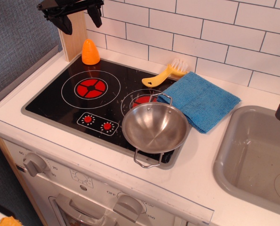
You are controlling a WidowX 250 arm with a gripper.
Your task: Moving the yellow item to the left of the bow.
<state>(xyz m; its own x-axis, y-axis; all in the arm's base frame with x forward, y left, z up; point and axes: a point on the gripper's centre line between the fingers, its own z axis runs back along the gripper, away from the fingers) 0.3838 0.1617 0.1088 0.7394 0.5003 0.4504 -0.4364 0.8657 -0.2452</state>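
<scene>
A yellow brush (164,75) lies beyond the steel bowl (155,127), untouched; the gripper (78,19) hangs far left, jaws open, empty.

A black toy stovetop (60,101) with two red burners fills the counter's left half. An orange cone (90,52) stands at its back-left corner, and a blue folded cloth (201,101) overlaps its right edge. Farther right of the stovetop lies a grey sink (234,162); white tiles (215,33) rise behind.
</scene>
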